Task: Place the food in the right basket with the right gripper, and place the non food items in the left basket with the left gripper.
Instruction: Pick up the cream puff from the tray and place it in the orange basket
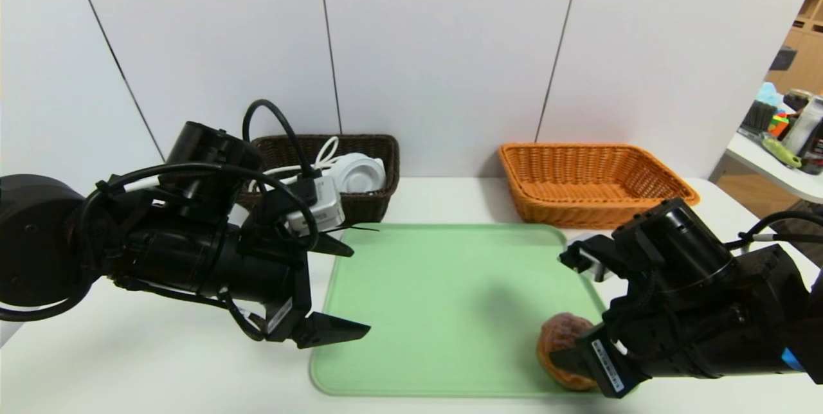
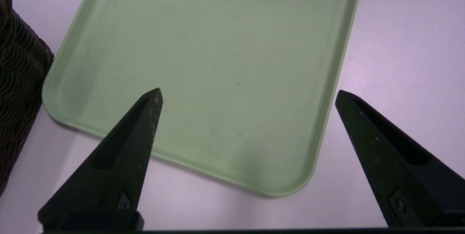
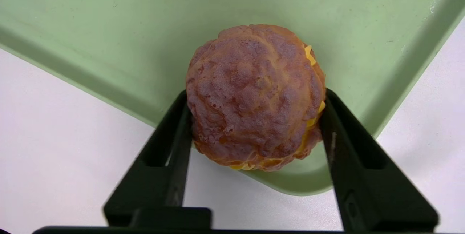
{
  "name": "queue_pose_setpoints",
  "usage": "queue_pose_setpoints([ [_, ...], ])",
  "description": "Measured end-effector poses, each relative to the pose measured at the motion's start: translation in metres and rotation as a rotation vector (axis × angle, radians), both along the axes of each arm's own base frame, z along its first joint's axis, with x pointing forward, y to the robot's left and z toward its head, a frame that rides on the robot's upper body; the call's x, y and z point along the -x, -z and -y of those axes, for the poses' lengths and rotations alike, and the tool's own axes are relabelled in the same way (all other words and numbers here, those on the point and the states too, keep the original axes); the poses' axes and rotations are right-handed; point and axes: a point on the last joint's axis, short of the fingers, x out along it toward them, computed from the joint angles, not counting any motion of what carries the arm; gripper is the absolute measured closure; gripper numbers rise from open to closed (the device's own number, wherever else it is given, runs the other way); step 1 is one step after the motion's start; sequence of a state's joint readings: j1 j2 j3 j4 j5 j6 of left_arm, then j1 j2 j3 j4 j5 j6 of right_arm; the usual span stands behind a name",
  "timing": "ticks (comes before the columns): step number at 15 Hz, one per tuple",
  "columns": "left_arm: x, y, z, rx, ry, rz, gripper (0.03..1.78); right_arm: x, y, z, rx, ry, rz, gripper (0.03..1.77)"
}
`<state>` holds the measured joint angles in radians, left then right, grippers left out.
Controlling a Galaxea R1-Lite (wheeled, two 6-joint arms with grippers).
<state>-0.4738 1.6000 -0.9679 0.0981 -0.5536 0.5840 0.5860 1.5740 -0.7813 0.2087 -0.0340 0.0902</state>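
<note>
**Operator:** Status, from the left side across?

**Technician:** The left gripper (image 1: pixel 347 288) hangs over the near left edge of the flat pale-green plastic tray (image 1: pixel 443 298), jaws spread wide, nothing between them. Beyond it and to its left sits the dark brown woven wicker basket (image 1: pixel 370 198), which holds a white plug-and-cable item (image 1: pixel 357 173). This arm looks idle.

**Operator:** And the right side?

**Technician:** The right gripper (image 3: pixel 254 114) is down at the tray's near right corner. Its two black fingers (image 3: pixel 174 132) sit against opposite flanks of the round, crusty brown bun with yellow filling (image 3: pixel 254 96). The jaws are partly closed and touching the bun's sides; a firm clamp cannot be confirmed. The bun rests on the tray, directly between the fingertips.

**Operator:** Procedure for this step?

**Technician:** Judged as the grasp stage. Close only until the crust stops yielding, since the bun looks soft and may deform. Confirm both fingers bear at the widest part. Lift straight up to clear the tray rim, which lies just beside the fingers. The orange woven wicker basket (image 1: pixel 595 179) lies ahead of the gripper, well apart; carry high enough to pass its near wall.
</note>
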Motion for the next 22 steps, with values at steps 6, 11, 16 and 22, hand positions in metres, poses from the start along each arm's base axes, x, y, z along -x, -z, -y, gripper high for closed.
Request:
queue_pose_setpoints([
  [6,0.0,0.0,0.0,0.0,0.0,0.0,0.12,0.0,-0.003,-0.002,-0.016,-0.006,0.028,1.05],
  [11,0.0,0.0,0.0,0.001,-0.001,0.002,0.12,-0.003,-0.015,-0.004,-0.082,-0.005,0.125,1.05],
  [16,0.001,-0.001,-0.001,0.003,-0.003,0.004,0.12,-0.014,-0.037,-0.007,-0.161,0.056,0.345,1.07],
  [22,-0.001,-0.004,-0.003,0.008,-0.01,0.014,0.12,-0.041,-0.078,0.006,-0.241,0.158,0.513,1.07],
])
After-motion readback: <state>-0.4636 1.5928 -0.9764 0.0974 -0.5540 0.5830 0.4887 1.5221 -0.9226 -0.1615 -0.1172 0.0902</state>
